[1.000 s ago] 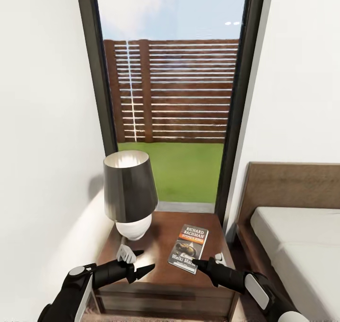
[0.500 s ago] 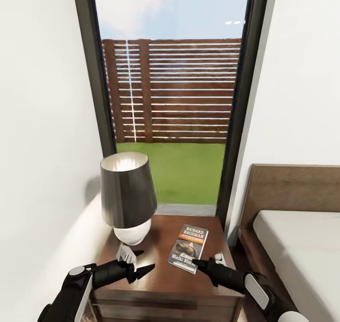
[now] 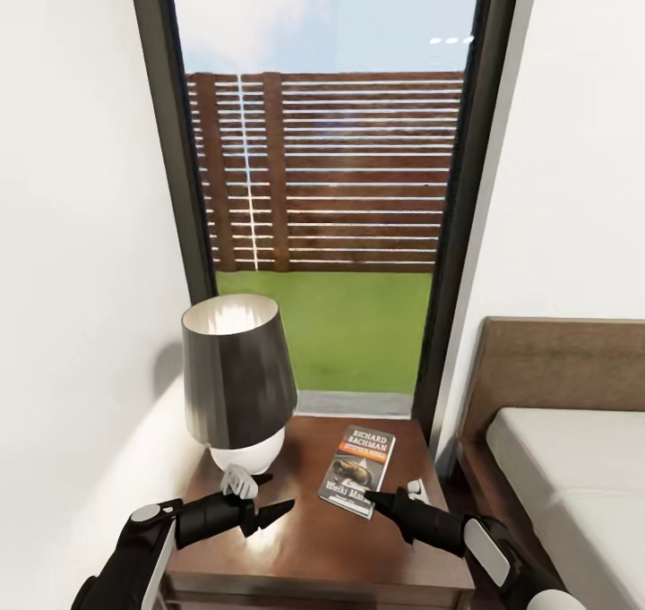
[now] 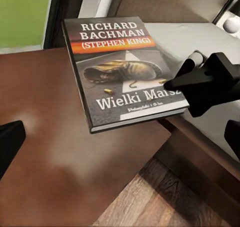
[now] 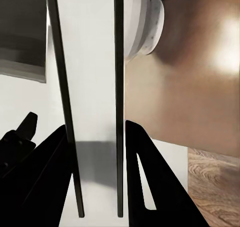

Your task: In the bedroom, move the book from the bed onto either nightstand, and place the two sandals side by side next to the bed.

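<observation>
One thin grey paperback book [image 3: 358, 470] with white lettering is held in the air above the glossy dark-brown nightstand [image 3: 313, 547], lower centre of frame, long axis running away from the robot. Right gripper [image 3: 383, 501] clamps its near edge; left gripper [image 3: 267, 498] nearby, jaws parted, empty

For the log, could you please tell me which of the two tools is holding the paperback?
The right tool grips the grey-covered paperback at its near edge; the left tool hangs open beside it.

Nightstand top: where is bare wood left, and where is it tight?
On the glossy dark-brown nightstand, bare wood runs along the near edge, between the left gripper and the grey paperback book. Its far left corner is crowded by the black-shaded, white-based lamp. The right gripper grips the book.
</observation>
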Controlling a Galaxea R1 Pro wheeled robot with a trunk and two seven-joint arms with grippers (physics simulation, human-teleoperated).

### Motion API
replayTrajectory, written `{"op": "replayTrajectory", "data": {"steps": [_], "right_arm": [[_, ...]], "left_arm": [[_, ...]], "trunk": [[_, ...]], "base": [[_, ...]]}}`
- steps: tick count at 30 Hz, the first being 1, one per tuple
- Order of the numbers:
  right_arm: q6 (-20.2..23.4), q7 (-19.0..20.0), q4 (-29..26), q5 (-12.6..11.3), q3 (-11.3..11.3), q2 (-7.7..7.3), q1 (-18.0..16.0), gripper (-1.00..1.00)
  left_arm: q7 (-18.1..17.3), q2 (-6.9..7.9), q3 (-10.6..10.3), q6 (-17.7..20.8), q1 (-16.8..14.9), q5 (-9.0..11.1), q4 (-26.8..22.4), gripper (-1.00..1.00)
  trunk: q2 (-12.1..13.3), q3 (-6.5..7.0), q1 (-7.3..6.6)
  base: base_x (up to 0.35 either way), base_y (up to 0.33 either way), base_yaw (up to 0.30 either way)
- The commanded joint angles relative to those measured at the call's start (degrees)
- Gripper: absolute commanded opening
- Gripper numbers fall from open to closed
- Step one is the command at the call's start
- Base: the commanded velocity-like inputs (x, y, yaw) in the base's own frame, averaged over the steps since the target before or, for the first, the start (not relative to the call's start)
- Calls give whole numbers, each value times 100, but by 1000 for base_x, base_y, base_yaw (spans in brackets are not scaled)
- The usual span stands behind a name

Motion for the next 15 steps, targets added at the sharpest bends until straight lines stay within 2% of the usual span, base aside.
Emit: {"op": "replayTrajectory", "data": {"steps": [1,10,15], "right_arm": [[25,-1,-2,-43,28,-6,-4,-100],[25,-4,-2,-43,28,-6,-4,-100],[25,-3,-2,-43,31,-6,-4,-100]], "left_arm": [[-44,-9,27,60,-5,-35,-10,100],[-45,-9,31,60,-5,-32,-7,100],[-41,-9,25,60,-5,-32,-9,100]], "trunk": [[-3,-6,0],[-3,-6,0],[-203,-96,110]], "base": [[48,0,0],[9,0,0],[0,0,0]]}}
